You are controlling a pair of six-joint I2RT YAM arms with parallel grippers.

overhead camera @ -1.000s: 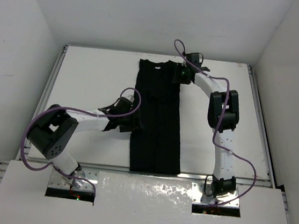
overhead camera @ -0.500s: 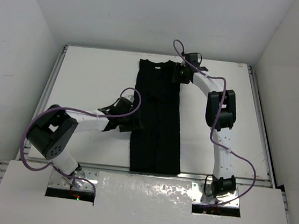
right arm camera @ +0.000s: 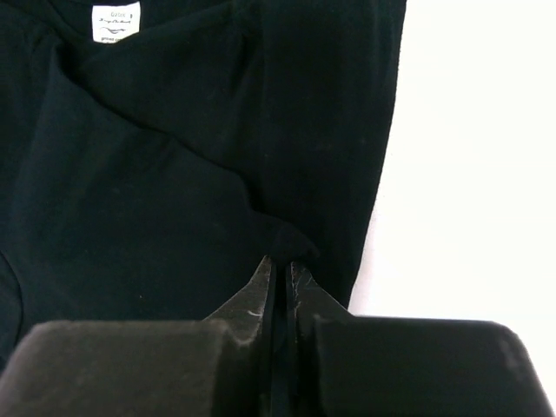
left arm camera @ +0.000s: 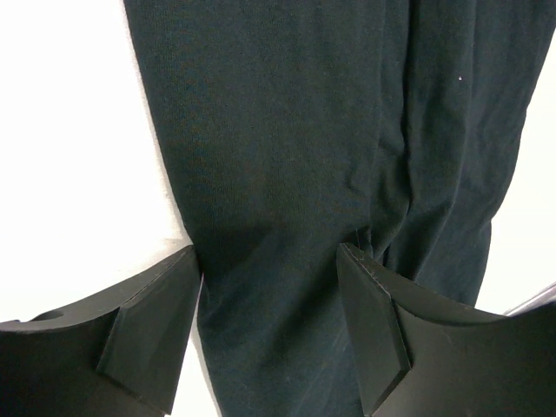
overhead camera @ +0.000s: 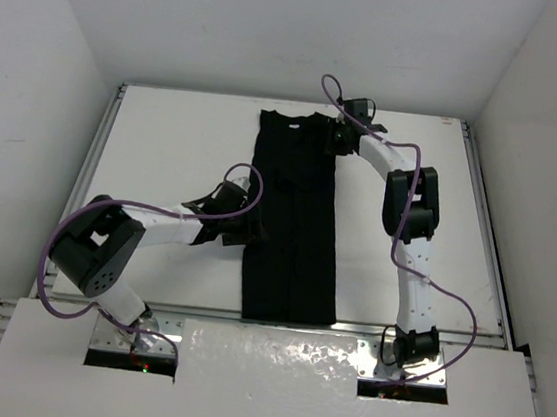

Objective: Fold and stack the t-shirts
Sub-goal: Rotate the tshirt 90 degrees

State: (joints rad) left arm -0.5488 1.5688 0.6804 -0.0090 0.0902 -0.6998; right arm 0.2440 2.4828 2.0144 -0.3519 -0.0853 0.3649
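Observation:
The black t-shirt (overhead camera: pixel 296 231) lies on the white table as a long narrow strip, with the neck at the far end. My left gripper (overhead camera: pixel 249 227) is open and low over the strip's left edge at mid-length. In the left wrist view its fingers (left arm camera: pixel 156 304) straddle the cloth (left arm camera: pixel 287 130). My right gripper (overhead camera: pixel 335 139) is at the far right corner near the neck. In the right wrist view it (right arm camera: pixel 280 265) is shut, pinching a small fold of the shirt (right arm camera: pixel 156 174). The white neck label (right arm camera: pixel 115 22) shows beyond it.
The white table (overhead camera: pixel 174 156) has raised rails on the left and right sides and white walls around it. Purple cables loop over both arms. A glossy white panel (overhead camera: pixel 271 359) covers the near edge between the arm bases.
My right arm's elbow has shifted slightly to the left, with the gripper staying at the shirt's far right corner. The left arm and the shirt look unchanged.

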